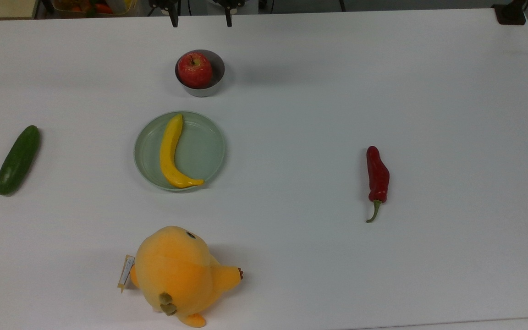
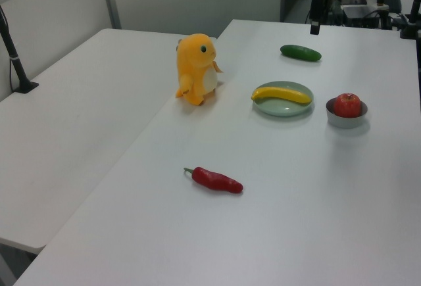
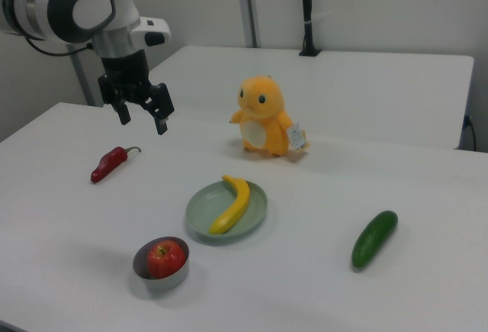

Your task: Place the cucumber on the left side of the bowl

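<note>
We see the cucumber (image 1: 18,160) lying flat at the top view's far left, long axis running near-vertical, upper end tilted right, well apart from the bowl (image 1: 200,73). The claw (image 3: 141,111) hangs above the surface (image 1: 383,82), fingers apart, holding nothing.

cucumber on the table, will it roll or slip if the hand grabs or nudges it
The cucumber is a smooth round-sided cylinder lying flat on the bare table, so a sideways nudge would probably roll it. Its glossy skin may slip between the fingers of the open hand. It looks stiff and should lift without sagging.
</note>
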